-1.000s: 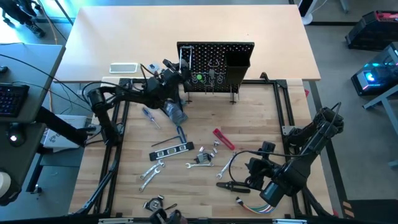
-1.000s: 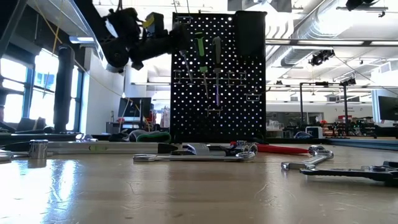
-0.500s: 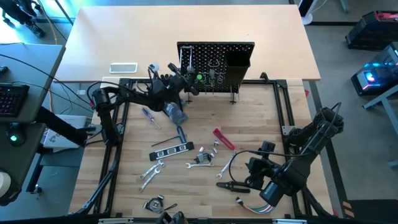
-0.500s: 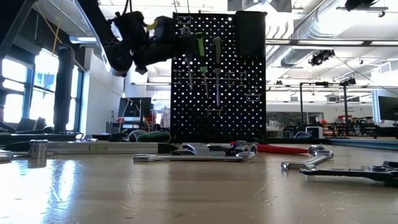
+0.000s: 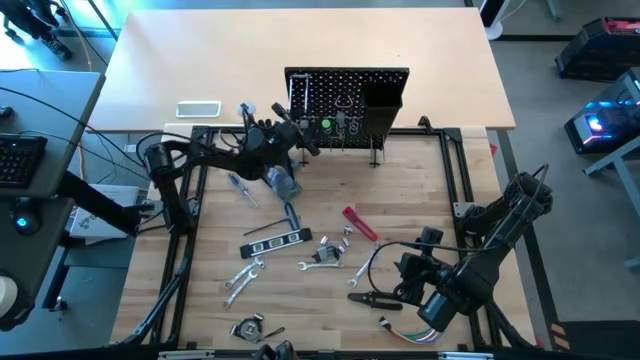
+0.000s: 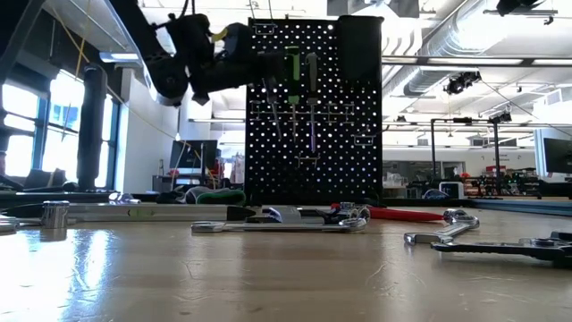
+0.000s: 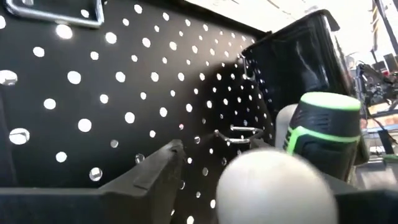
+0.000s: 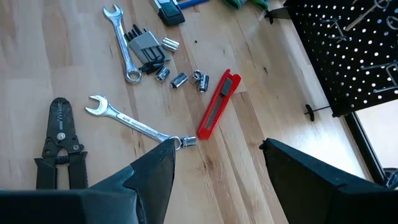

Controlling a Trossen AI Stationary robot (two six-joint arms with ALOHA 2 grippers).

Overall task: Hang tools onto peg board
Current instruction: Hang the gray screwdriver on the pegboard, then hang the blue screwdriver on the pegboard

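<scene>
Peg board [image 5: 350, 100] with pale-handled tool [image 5: 325, 125] at left gripper [image 5: 300, 135], jaws apart; right gripper [image 5: 408, 272] jaws wide.

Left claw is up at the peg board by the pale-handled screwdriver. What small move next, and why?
Probably back the left claw straight away from the peg board. Its fingers look spread, and the pale-handled screwdriver appears to hang on the board beside another screwdriver, so the placing seems done. Retreat level to avoid knocking either one off. The right claw waits open over the table.
</scene>
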